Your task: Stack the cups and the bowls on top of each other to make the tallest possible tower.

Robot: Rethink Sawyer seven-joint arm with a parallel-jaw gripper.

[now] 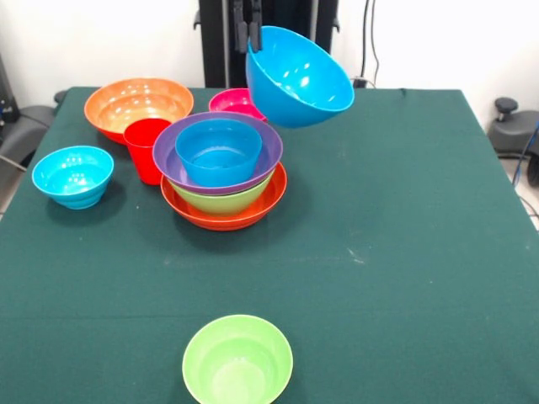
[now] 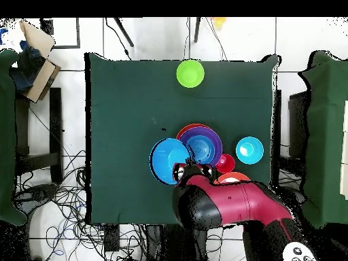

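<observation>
We are seeing the gripper clamping its fingers over the rim of a large blue bowl, holding it in the air above the table's far edge in the front view. The bowl is tilting steeply, its mouth facing up and to the picture's right, its base pointing down and to the left.

The tower is standing just below and beside it, near the middle of the far half of the table: a wide orange bowl at the base, a green bowl, a purple bowl and a smaller blue bowl nested upright, mouths up. The red cup is standing upright, touching the tower's left side.

We are seeing only part of a magenta bowl behind the tower. A second orange bowl is sitting toward the far left corner, a small blue bowl near the left edge, and a green bowl at the near edge, cut off by the frame.
</observation>
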